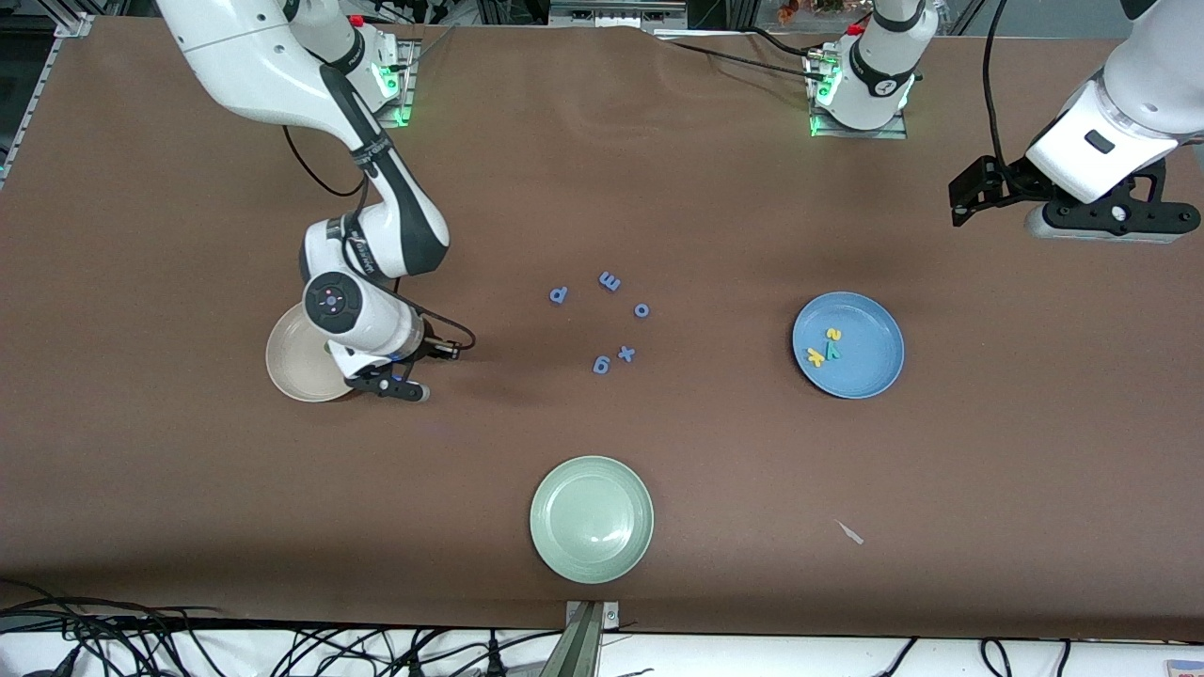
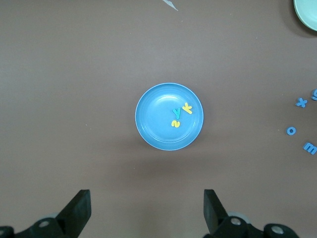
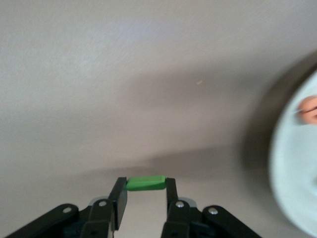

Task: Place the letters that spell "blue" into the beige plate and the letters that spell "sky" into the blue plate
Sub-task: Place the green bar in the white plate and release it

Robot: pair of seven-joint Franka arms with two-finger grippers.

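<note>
A green letter [image 3: 145,183] is being pinched between the fingers of the right gripper [image 3: 145,196] – just beside the beige plate [image 1: 293,362], in which an orange letter [image 3: 309,109] is lying. The yellow "s" [image 1: 833,334], teal "y" [image 1: 833,350] and yellow "k" [image 1: 815,356] are lying in the blue plate [image 1: 870,376]. The left gripper [image 2: 146,210] is being held wide open above the table [image 1: 715,188] – waiting.

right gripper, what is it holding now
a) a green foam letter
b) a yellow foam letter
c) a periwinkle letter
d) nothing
a: in the right wrist view the right gripper is shut on a green letter, pinched between its fingers, beside the beige plate.
</note>
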